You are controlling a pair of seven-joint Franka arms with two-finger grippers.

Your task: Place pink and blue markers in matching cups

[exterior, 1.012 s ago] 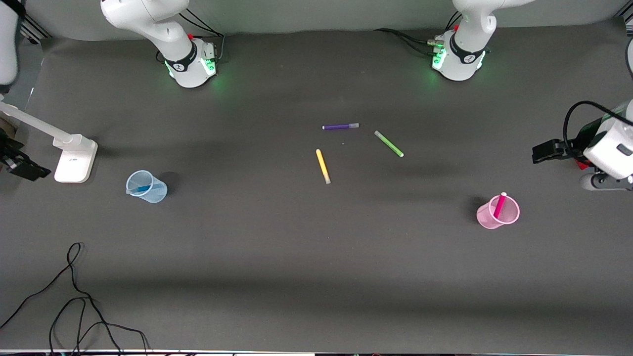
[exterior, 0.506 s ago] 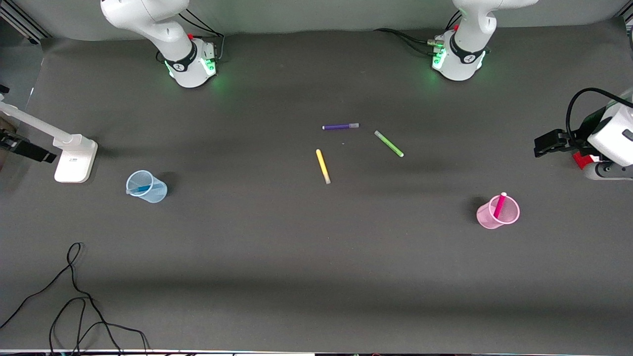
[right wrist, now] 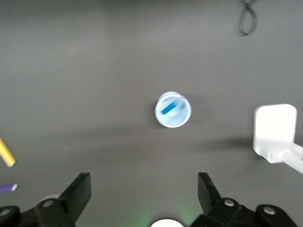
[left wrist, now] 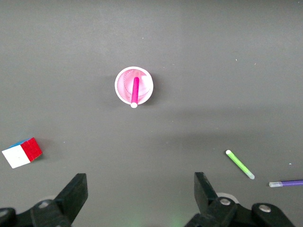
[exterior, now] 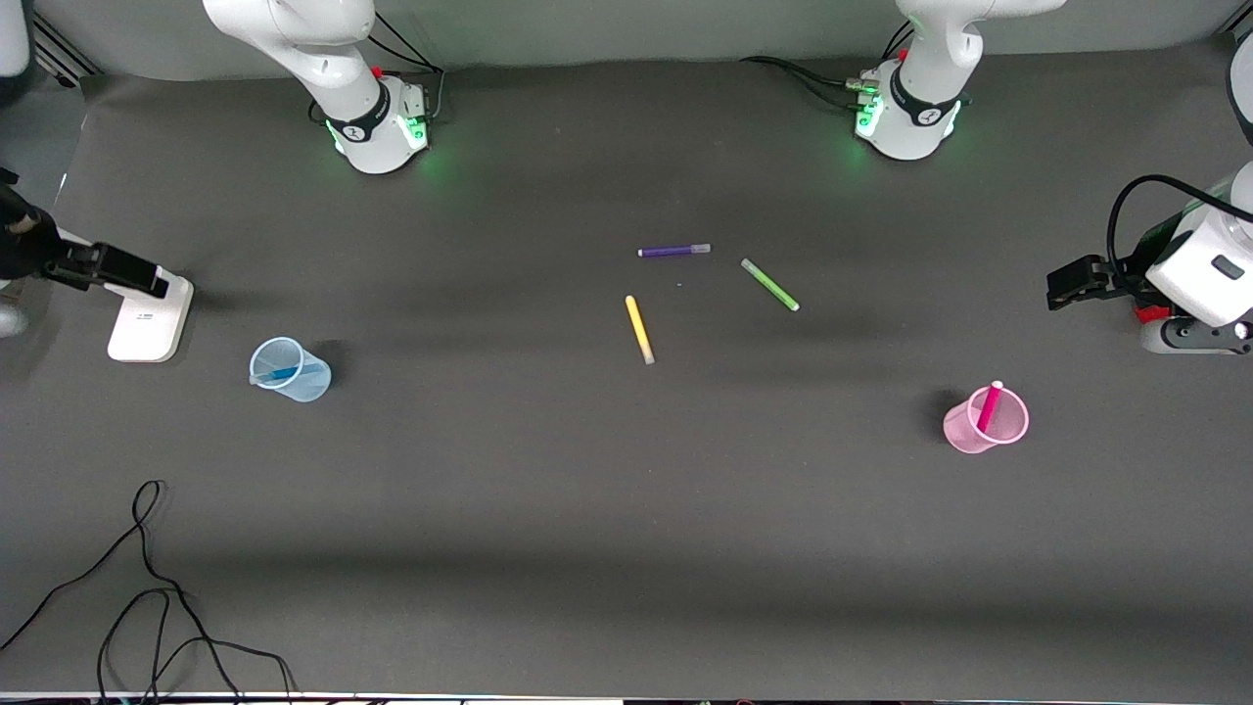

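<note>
Two grippers hang high above the table, both spread wide and holding nothing. The left gripper [left wrist: 138, 198] is up over the left arm's end of the table, its dark fingers [left wrist: 75, 194] set well apart in the left wrist view; in the front view it shows at the edge [exterior: 1069, 282]. The right gripper [right wrist: 144, 196] is up over the right arm's end, fingers [right wrist: 80, 191] likewise released, above a white stand base [exterior: 149, 318].

Two cups stand upright, well apart from each other. One pale pink cup [exterior: 964, 431], translucent, sits toward the left arm's end; one magenta-pink marker [exterior: 989, 405] leans inside it, its pale end sticking up above the rim. One pale blue cup [exterior: 305, 377] sits toward the right arm's end and holds one bright blue marker [exterior: 279, 374], which lies slanted inside, its clear end reaching just past the rim. From the right wrist view the blue marker [right wrist: 169, 107] shows as a short bar across the cup's mouth [right wrist: 163, 118].

Three loose markers lie flat near the middle of the table: one purple marker [exterior: 673, 251] nearest the bases, one light-green marker [exterior: 769, 285] beside it, one yellow marker [exterior: 639, 329] nearer the front camera. None touch.

One colour cube [left wrist: 22, 152] rests on the table, near the pink cup [left wrist: 123, 92]. One black cable [exterior: 147, 597] coils near the front camera, toward the right arm's end.
</note>
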